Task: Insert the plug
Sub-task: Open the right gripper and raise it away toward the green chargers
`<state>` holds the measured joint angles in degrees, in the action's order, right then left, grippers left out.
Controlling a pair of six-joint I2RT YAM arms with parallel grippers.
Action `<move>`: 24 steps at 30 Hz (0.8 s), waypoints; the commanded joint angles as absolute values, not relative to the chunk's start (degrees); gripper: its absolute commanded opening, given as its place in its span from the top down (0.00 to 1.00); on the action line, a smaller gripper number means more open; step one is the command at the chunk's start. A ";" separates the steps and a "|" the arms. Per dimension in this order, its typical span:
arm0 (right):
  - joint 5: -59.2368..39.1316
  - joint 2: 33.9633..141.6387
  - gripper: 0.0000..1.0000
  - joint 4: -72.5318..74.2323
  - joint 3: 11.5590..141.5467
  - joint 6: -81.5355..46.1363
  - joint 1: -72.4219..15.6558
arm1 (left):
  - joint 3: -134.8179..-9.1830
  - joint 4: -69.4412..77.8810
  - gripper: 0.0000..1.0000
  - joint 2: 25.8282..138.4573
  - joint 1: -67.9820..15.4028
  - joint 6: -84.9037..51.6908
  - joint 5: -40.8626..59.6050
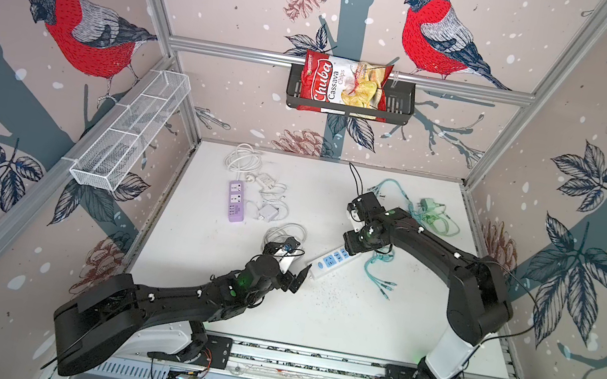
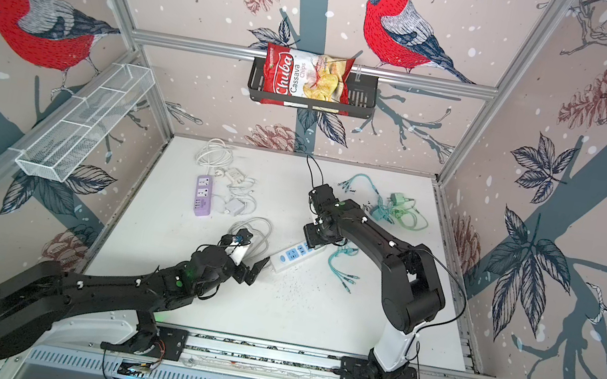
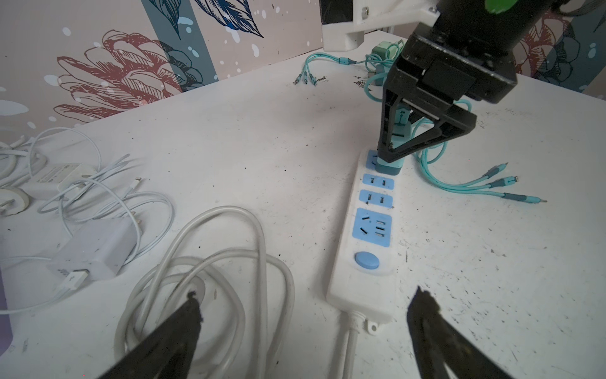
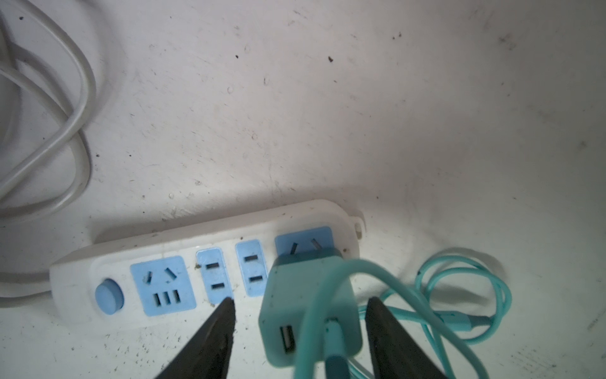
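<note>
Standing in the end socket (image 4: 305,242) of the white power strip (image 4: 164,249), the teal plug (image 4: 308,311) looks seated, so insertion seems done and only retreat is left; the right gripper (image 4: 300,302) brackets it with jaws parted, while the left gripper (image 3: 308,293) hovers wide open.

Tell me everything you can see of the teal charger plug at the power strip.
The teal charger plug is a boxy, smooth plastic adapter with a darker band at its socket end. It stands upright in the end socket of the white power strip, apparently seated. Its outer face has one empty USB port and one holding a teal cable, which loops away beside the strip. The right pincer straddles it, fingers apart; no clear contact shows.
</note>
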<state>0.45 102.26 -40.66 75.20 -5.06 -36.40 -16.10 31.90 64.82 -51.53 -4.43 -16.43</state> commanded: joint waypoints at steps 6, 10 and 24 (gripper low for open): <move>-2.41 96.14 0.32 -38.32 68.37 -8.25 -36.49 | -17.85 31.90 0.03 64.73 -51.47 -3.74 -17.93; -3.84 89.86 0.32 -36.19 62.12 -11.26 -36.65 | -20.26 31.89 0.03 66.17 -51.47 -2.49 -17.87; 3.48 63.46 0.29 -38.52 53.31 -25.70 -37.24 | -29.32 29.61 0.03 71.57 -51.49 1.45 -19.57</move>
